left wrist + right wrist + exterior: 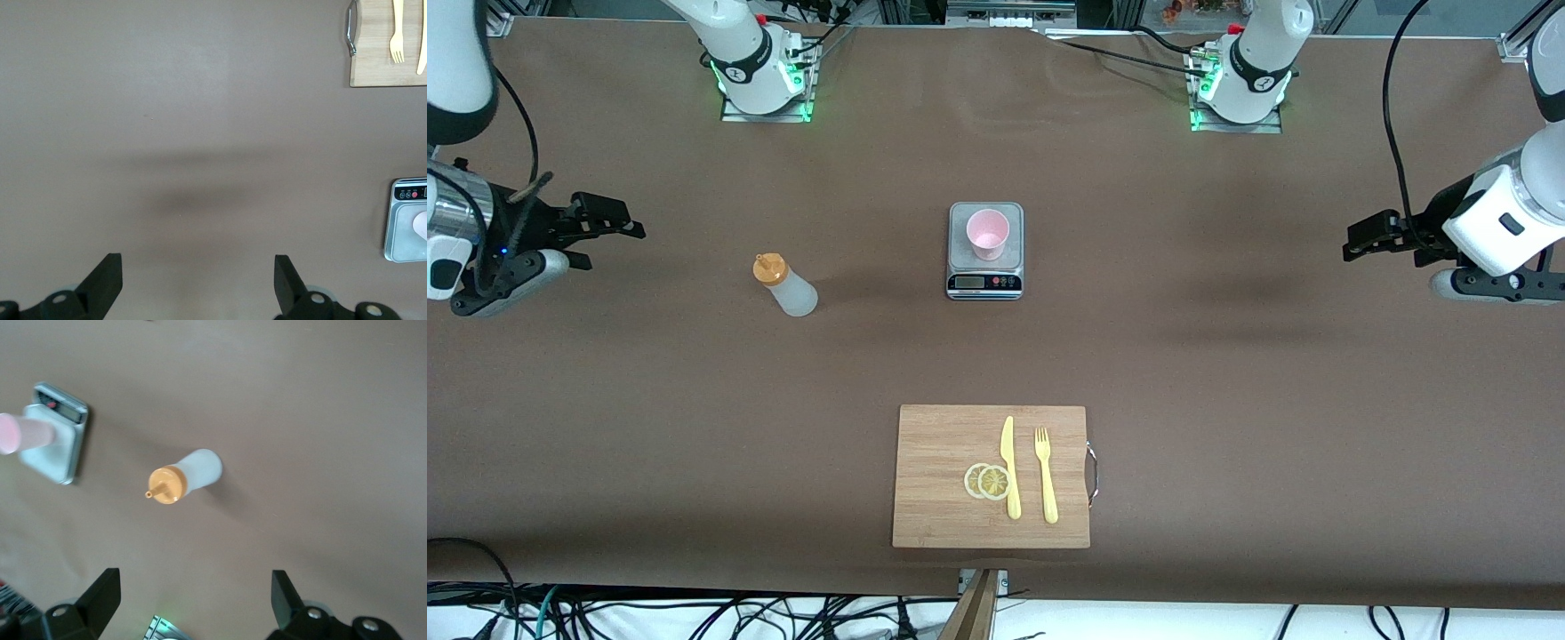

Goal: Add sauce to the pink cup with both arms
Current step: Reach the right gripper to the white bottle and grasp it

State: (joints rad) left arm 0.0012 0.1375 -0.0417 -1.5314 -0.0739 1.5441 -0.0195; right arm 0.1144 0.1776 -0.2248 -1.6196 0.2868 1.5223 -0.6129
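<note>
You have the sauce bottle [786, 284] standing upright on the brown counter [1227, 373], its orange nozzle cap on top, well apart from everything else and toward the right arm's end. The right wrist view shows it too [183, 477], free of any grip. Beside it, toward the middle of the counter, the pink cup [988, 233] stands upright on the platform of a small digital kitchen scale [984, 283], whose display strip faces the front camera. The cup looks empty as far as you can see into it.

Nearer to the front camera than the scale lies a wooden cutting board [943, 444] with a metal handle at the edge toward the left arm's end. On it you have two lemon slices [987, 481] overlapping each other, a yellow plastic knife [1010, 467] just beside them, and a yellow plastic fork [1045, 474] next to the knife.

Your right tool [618, 222] hangs over bare counter at the right arm's end, fingers spread wide and holding nothing. Your left tool [1360, 240] hangs over bare counter at the left arm's end, also spread wide and empty. Both are well apart from the bottle and the cup.
</note>
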